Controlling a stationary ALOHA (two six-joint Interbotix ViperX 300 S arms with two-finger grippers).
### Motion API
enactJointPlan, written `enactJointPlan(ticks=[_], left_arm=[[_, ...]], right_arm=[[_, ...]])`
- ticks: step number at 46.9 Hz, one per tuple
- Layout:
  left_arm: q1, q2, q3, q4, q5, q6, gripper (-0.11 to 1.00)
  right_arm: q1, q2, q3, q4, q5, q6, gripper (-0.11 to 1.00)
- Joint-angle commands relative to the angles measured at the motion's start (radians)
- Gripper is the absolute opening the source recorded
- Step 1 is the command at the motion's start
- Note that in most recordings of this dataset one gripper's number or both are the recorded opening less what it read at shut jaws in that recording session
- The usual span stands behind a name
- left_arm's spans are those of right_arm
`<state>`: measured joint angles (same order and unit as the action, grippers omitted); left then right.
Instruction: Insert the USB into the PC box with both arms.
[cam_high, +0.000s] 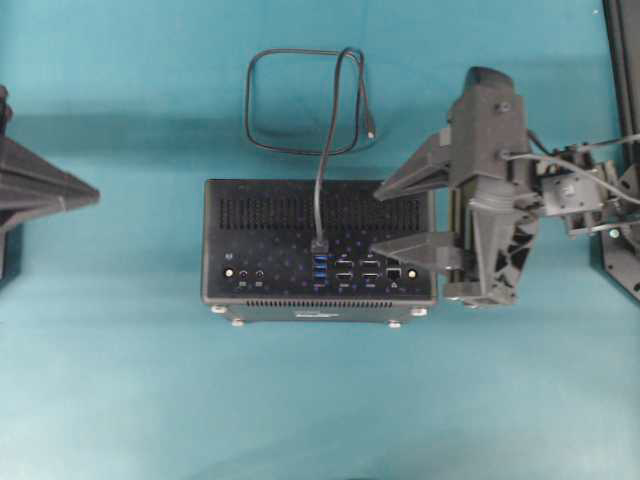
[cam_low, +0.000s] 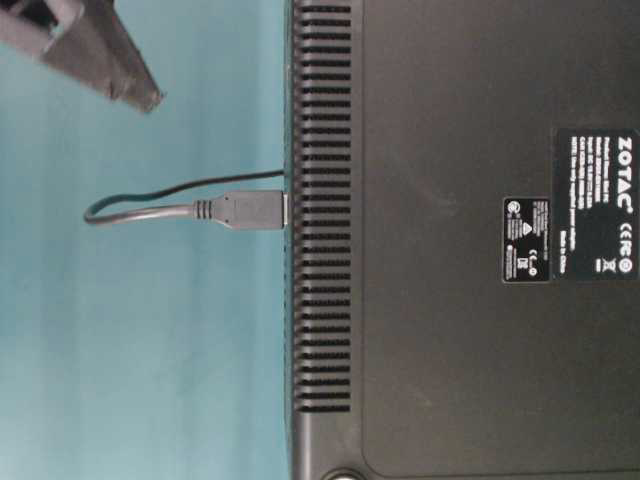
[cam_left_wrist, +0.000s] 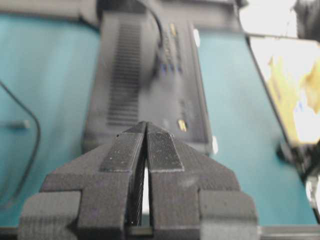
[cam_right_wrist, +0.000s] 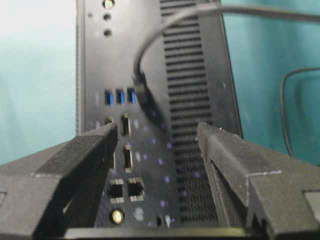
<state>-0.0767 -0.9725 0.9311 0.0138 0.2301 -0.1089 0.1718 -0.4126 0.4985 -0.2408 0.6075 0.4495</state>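
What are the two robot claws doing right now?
Left gripper: closed, holding nothing.
Right gripper: open, empty, over the PC box.

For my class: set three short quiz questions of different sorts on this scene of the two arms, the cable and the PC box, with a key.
1. True or false: the USB plug sits in a blue port of the PC box.
2. Which gripper has its fingers closed together? A. left B. right C. both
3. Fill in: the cable's spare loop lies on the ___ table.

Key: 1 true, the plug meets the box's port row in both the overhead and right wrist views. 2 A, the right jaws stand wide apart over the box's end. 3 teal.
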Motion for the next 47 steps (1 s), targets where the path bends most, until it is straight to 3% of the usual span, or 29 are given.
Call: enactJointPlan(ticks=[1, 7, 11, 29, 47], left_arm=[[0.002, 0.018, -0.069, 0.005, 0.055, 0.029, 0.00], [0.002, 0.031, -0.086, 0.005, 0.100, 0.138, 0.00], [0.002, 0.032, -0.084, 0.005, 0.100, 0.176, 0.00], [0.002, 0.023, -0.080, 0.005, 0.098, 0.170, 0.00], [0.003, 0.018, -0.067, 0.003, 0.098, 0.114, 0.00]], right_arm=[[0.006, -0.029, -0.002, -0.005, -0.005, 0.006, 0.74], [0.005, -0.048, 0.014, -0.005, -0.005, 0.005, 0.74], [0.005, -0.057, 0.026, -0.005, -0.005, 0.005, 0.75], [0.005, -0.080, 0.048, -0.005, -0.005, 0.006, 0.75], [0.005, -0.123, 0.077, -0.005, -0.011, 0.008, 0.75]])
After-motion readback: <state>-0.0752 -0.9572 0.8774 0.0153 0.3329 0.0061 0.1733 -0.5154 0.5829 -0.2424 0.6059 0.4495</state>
